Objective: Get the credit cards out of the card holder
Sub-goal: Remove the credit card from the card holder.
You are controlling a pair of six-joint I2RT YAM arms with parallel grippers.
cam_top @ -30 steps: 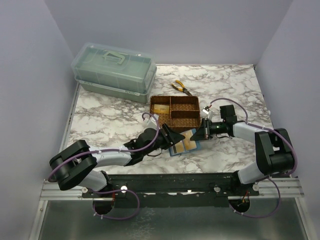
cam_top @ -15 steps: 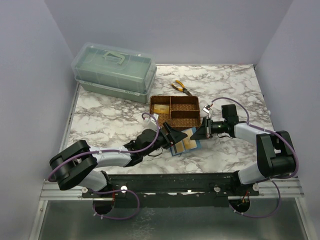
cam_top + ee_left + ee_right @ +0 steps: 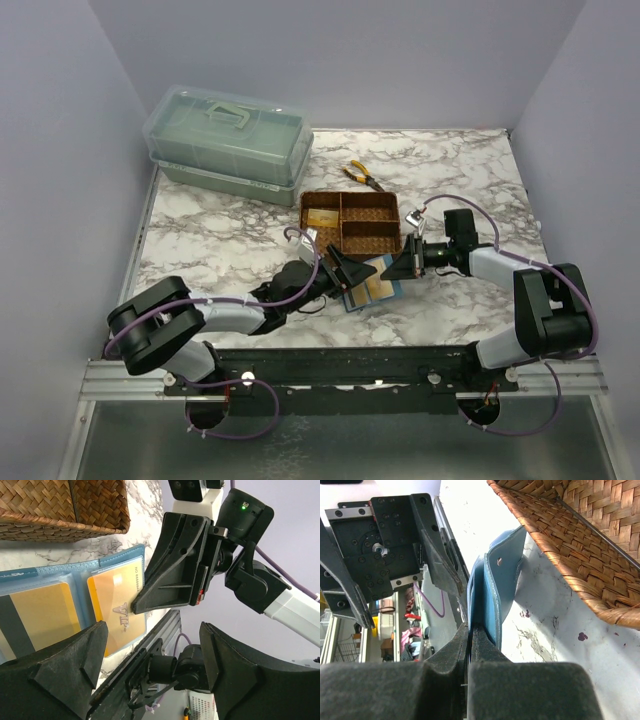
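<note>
judged partway: left gripper [image 3: 152, 630] spread wide and empty just above the open card holder [image 3: 120, 555], two gold credit cards [image 3: 117, 610] still sleeved beneath it, right gripper [image 3: 470, 630] pinched shut on the holder's far edge, a loose card [image 3: 322, 215] lying in the woven tray [image 3: 352, 240] beyond.

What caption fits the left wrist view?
Right gripper pinches the edge of the open card holder beside a gold card, woven tray behind.

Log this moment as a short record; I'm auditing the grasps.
left gripper: open, over the open card holder
right gripper: shut on the card holder's edge
credit cards: two gold ones visible, both in sleeves
woven tray: just beyond the holder
pliers: on the table beyond the tray
</note>
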